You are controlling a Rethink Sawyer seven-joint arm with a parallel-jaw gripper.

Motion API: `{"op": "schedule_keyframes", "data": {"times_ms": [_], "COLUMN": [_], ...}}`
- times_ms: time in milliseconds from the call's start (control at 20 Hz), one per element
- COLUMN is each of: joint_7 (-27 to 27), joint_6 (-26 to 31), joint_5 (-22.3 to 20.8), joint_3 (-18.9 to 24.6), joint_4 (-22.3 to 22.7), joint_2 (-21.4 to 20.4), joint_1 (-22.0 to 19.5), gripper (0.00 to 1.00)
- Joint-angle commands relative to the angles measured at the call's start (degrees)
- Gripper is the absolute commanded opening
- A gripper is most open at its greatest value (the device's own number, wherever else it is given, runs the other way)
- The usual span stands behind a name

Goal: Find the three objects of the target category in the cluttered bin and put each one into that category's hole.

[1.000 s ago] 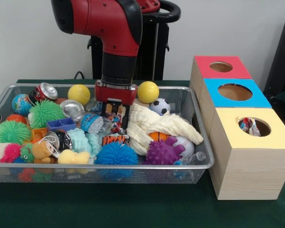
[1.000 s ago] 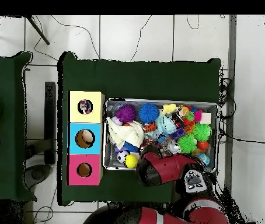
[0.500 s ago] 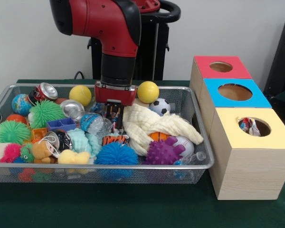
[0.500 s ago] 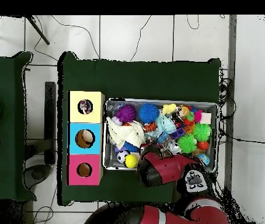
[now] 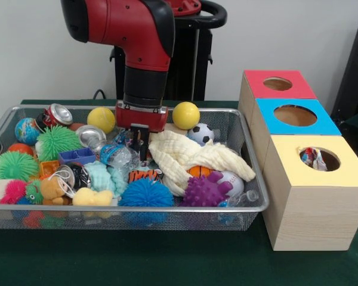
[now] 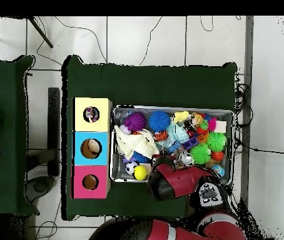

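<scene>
The wire mesh bin (image 5: 167, 208) is full of toys; it also shows in the overhead view (image 6: 172, 108). My gripper (image 5: 142, 154) hangs in the bin's middle, at the left edge of the plain cream cloth (image 5: 191, 156). Its fingers look shut, with nothing clearly showing between them. In the overhead view the arm (image 6: 176, 181) hides the gripper. One printed fabric piece (image 5: 312, 157) lies in the round hole (image 5: 320, 159) of the yellow-topped cube, also seen from overhead (image 6: 92, 114). A tiger-striped printed piece shows clearly in the bin.
The blue-topped cube (image 5: 295, 115) and the red-topped cube (image 5: 278, 84) stand behind the yellow one. Around the gripper lie a crushed bottle (image 5: 116, 156), two yellow balls (image 5: 185, 115), a soccer ball (image 5: 201, 133), a blue spiky ball (image 5: 146, 193) and a purple one (image 5: 204, 190).
The gripper's fingers have come together, and the gripper has shifted a little left. The cream cloth's left fold has moved slightly.
</scene>
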Motion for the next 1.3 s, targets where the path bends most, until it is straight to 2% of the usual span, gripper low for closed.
{"op": "schedule_keyframes", "data": {"times_ms": [50, 150, 350, 750, 950, 1300], "joint_7": [2.7, 2.2, -0.8, -4.5, -5.2, -5.0], "joint_6": [-0.6, 2.1, 13.5, 29.8, 34.0, 37.9], "joint_5": [-1.5, -1.5, 1.4, 7.1, 7.8, 8.3], "joint_3": [1.2, 2.8, 7.8, 12.0, 12.9, 14.2], "joint_4": [-3.4, -2.8, -0.1, -1.3, -1.6, -1.1], "joint_2": [3.1, 1.4, -5.0, -9.5, -10.6, -12.1], "joint_1": [0.1, -0.6, -3.1, -3.6, -3.8, -4.4], "gripper": [0.00, 0.00, 0.00, 0.00, 0.00, 0.00]}}
